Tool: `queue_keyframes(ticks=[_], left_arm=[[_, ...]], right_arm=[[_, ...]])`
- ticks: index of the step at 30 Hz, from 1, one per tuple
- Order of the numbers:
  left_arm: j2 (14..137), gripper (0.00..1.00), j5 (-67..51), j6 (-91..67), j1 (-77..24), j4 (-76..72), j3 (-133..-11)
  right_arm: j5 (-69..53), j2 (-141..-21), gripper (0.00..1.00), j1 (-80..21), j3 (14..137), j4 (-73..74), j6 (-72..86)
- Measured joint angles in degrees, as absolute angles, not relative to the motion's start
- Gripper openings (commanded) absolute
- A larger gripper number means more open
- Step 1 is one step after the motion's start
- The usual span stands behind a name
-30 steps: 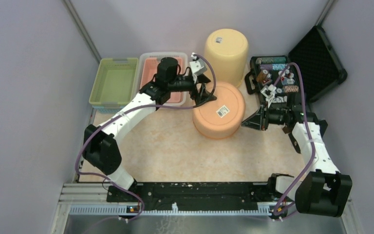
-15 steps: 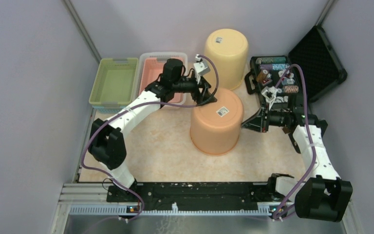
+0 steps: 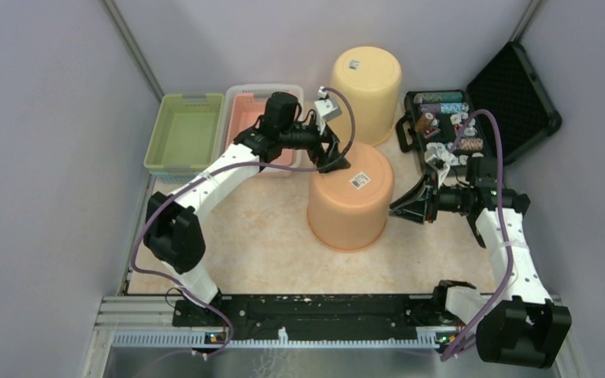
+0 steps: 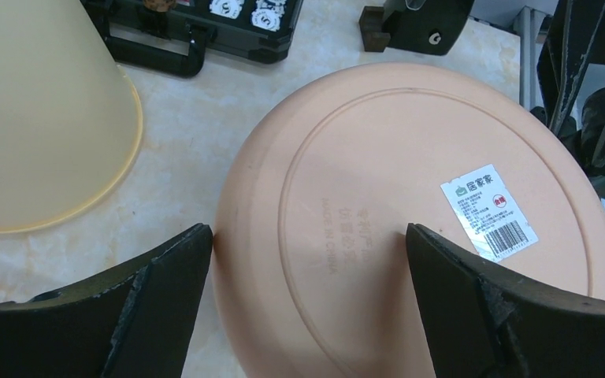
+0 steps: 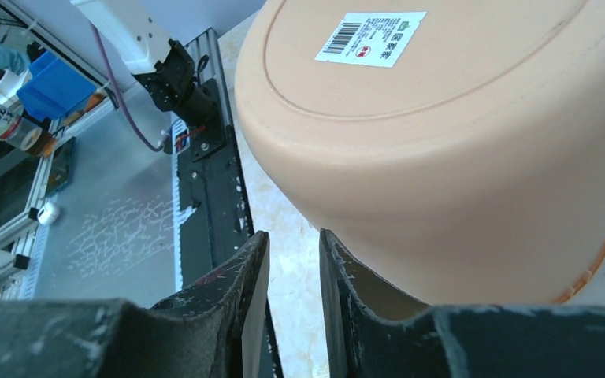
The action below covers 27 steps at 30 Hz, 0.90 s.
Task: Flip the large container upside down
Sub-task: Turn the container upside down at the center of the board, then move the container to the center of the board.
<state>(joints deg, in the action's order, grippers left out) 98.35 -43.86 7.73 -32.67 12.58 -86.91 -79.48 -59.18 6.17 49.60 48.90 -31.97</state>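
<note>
Hovering over the upturned container [image 3: 347, 209], left claw [image 4: 306, 231] gapes; right claw [image 5: 293, 236] slightly parted.

**Two arms, both reaching toward the middle**

Left arm [image 3: 213, 177]: rises from its base at the near left, elbow bent, with the forearm running toward the far middle. The wrist is turned to the right. The left gripper [image 3: 335, 157] tilts downward, its two fingers [image 4: 157, 299] spread wide and not clamped.

Right arm [image 3: 508, 236]: climbs from its base at the near right, forearm leaning away from the base, wrist bent leftward. The right gripper [image 3: 400, 206] lies roughly level and points left. Its fingers [image 5: 228, 299] stand a narrow gap apart, gripping nothing.
</note>
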Motion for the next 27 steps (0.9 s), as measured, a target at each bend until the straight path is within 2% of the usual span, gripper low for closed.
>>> queue_keyframes(ticks=[10, 20, 27], left_arm=[[86.6, 0.99, -37.4, 12.4, -31.9, 18.1, -85.2], [74.9, 0.99, -30.4, 17.8, -22.0, 18.2, -74.7], [74.6, 0.85, -30.6, 25.8, -18.0, 19.1, -66.8]], right_arm=[[-80.8, -56.1, 0.46, 6.2, 49.6, 52.4, -38.0], [-81.2, -53.8, 0.53, 6.2, 50.1, 53.2, -40.2], [-81.4, -51.7, 0.56, 6.2, 52.9, 52.9, -39.5]])
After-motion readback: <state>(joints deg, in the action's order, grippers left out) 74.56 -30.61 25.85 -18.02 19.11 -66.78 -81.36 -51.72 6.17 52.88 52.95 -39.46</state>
